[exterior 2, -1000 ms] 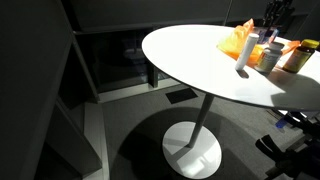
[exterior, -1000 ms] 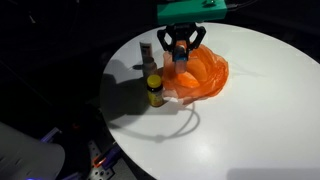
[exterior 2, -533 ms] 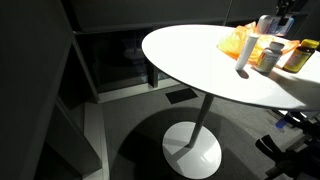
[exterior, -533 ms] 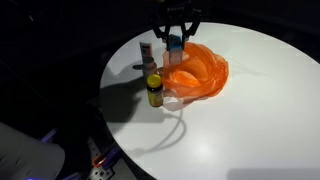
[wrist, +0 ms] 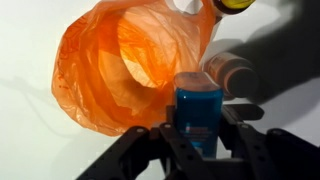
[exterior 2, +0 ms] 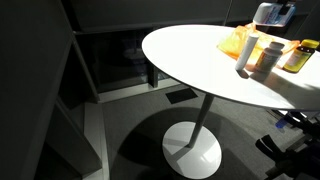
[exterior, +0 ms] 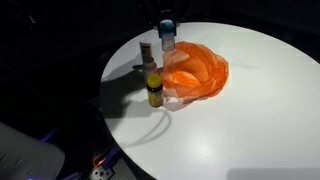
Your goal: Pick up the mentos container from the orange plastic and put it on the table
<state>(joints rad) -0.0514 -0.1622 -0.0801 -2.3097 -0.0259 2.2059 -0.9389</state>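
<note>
1. Dark room all round, and in the middle of it the round white table (exterior: 250, 110) on its single pedestal, with plenty of bare top showing in both exterior views.
2. On that table sits the crumpled orange plastic (exterior: 197, 72). From the wrist view it lies directly below, mouth gaping, and nothing can be seen inside it (wrist: 110, 70).
3. Just beside the plastic stand three bottles, a taller one (exterior: 148, 55), a medium one and a short yellow-labelled one (exterior: 154, 90). They look like bystanders, but they crowd that edge of the plastic.
4. Now the gripper (wrist: 198, 128), high over the far edge of the plastic. Its fingers (wrist: 160, 140) are closed in tight on either side of a blue-topped tub, with no gap showing.
5. And there it is, the mentos container (exterior: 167, 40), up in the air in the gripper's hold, clear of plastic and table alike; it also shows near the top edge in an exterior view (exterior 2: 270, 14).
6. Score so far, by my reading: the pick-up is done and the put-down is not yet begun. What's left is to carry it sideways to open table, lower it, and let go.
</note>
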